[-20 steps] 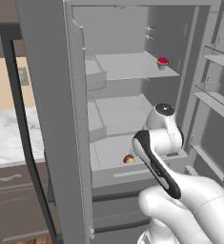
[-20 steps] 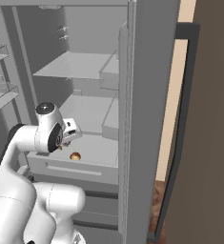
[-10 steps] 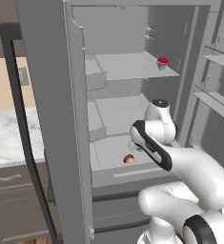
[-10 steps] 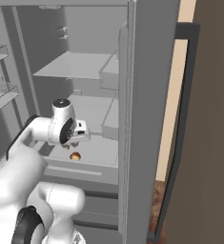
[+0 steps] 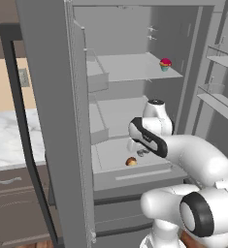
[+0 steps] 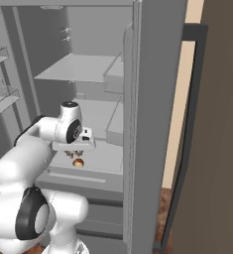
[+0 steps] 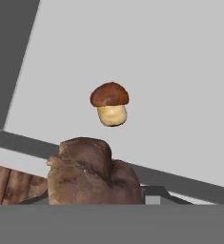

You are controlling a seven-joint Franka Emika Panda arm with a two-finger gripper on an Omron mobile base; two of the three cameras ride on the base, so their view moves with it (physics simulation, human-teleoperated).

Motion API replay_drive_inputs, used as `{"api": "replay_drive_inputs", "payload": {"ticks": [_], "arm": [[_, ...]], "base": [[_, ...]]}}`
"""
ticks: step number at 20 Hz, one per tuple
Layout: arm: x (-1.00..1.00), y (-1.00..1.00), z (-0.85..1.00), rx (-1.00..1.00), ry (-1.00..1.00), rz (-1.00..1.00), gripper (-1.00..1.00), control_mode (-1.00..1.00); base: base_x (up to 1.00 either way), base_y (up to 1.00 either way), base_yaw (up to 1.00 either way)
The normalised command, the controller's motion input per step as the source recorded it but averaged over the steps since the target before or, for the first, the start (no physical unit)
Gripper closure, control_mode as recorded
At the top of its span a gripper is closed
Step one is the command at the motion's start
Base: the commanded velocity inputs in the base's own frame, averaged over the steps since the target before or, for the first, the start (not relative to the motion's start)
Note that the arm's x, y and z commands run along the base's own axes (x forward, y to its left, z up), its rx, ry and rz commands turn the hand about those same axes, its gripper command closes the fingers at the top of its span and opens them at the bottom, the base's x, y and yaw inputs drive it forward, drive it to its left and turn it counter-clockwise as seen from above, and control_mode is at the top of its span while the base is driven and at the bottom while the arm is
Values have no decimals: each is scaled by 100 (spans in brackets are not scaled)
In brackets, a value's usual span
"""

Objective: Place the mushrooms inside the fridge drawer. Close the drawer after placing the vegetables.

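Note:
The fridge drawer (image 5: 135, 178) stands pulled out below the shelves, light grey with a flat front (image 6: 73, 179). One small brown-capped mushroom (image 5: 131, 161) lies on the drawer's floor (image 7: 170, 71), and it appears again in the other two views (image 6: 78, 162) (image 7: 109, 104). My gripper (image 5: 141, 153) hangs just above the drawer, a little behind that mushroom, pointing down (image 6: 74, 153). It is shut on a second mushroom (image 7: 92, 171), whose brown bulk hides the fingertips in the hand view.
A pink-topped cupcake (image 5: 165, 64) sits on the upper fridge shelf. The open left fridge door (image 5: 57, 121) stands close beside the arm, and door shelves (image 5: 222, 101) jut out on the right. A marble counter with brown cabinets (image 5: 13, 140) lies beyond the left door.
The arm has stretched forward into the fridge, bringing the hand down over the open drawer. The mushroom lying in the drawer has stayed where it was.

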Motion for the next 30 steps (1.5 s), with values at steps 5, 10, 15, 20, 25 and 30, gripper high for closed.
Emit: {"api": "replay_drive_inputs", "payload": {"ticks": [5,10,15,20,25,30], "arm": [[0,12,-35,0,4,-7,100,-100],[5,6,-33,0,1,-6,100,-100],[24,6,-22,0,0,-4,100,-100],[28,16,-20,0,0,-1,100,-100],[23,8,-23,0,0,0,100,-100],[21,0,-22,0,0,0,100,-100]], "base": [[0,0,0],[0,0,0],[0,0,0],[0,0,0],[0,0,0],[0,0,0]]}}
